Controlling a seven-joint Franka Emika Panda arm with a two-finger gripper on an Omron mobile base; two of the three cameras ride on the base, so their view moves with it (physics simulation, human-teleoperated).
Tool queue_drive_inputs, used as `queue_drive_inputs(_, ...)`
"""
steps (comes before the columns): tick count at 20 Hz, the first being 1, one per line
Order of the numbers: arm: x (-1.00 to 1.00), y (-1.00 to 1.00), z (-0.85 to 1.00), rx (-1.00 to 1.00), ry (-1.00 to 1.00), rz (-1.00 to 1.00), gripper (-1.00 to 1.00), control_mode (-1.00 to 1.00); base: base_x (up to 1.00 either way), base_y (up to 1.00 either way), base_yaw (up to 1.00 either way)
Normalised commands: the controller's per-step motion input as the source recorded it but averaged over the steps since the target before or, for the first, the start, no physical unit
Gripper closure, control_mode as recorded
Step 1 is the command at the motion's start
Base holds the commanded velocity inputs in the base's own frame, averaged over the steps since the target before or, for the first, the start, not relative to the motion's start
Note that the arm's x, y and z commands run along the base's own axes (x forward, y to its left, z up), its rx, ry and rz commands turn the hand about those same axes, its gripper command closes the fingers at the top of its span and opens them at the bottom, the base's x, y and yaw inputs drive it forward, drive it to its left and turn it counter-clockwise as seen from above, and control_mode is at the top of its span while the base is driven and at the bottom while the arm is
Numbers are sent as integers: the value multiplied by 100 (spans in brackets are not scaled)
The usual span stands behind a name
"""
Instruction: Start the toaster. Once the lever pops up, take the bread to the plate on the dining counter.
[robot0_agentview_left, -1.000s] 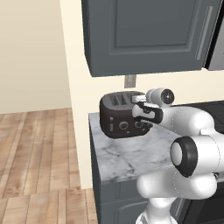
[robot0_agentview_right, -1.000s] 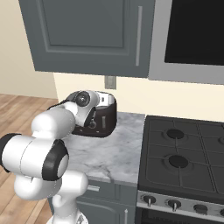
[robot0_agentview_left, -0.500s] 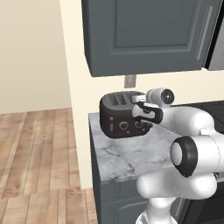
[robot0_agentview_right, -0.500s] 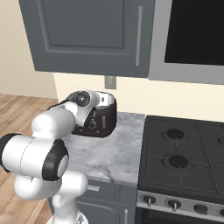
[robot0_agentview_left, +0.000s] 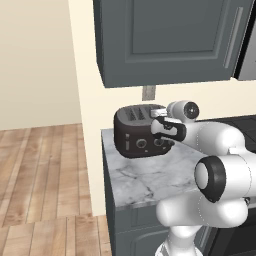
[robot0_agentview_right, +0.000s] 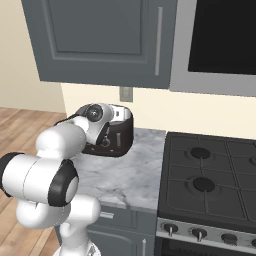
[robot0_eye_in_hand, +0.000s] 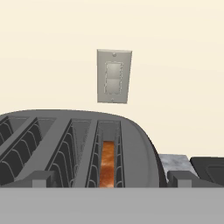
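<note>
So the gripper (robot0_eye_in_hand: 110, 183) is held wide open and empty right above the toaster (robot0_agentview_left: 140, 132) at the counter's (robot0_agentview_left: 150, 177) back left corner, lined up over the slot where the bread (robot0_eye_in_hand: 106, 168) is sunk

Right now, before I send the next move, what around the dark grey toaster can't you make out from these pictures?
- Toaster lever: in the left base view the gripper and white wrist cover that end of the dark grey rounded toaster; up or down is unclear.
- Brown bread slice: deep in its slot in the hand view, its lower part cut off at the bottom.
- Toaster front: in the right base view the arm covers most of it.
- Round knobs: settings too small to read.
</note>
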Motion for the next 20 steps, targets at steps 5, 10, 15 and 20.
queue_drive_inputs(5, 0, 0, 0, 0, 0, 0, -100, -100, 0, 0, 0)
queue_drive_inputs(10, 0, 0, 0, 0, 0, 0, -100, -100, 0, 0, 0)
queue_drive_inputs(15, 0, 0, 0, 0, 0, 0, -100, -100, 0, 0, 0)
queue_drive_inputs(20, 0, 0, 0, 0, 0, 0, -100, -100, 0, 0, 0)
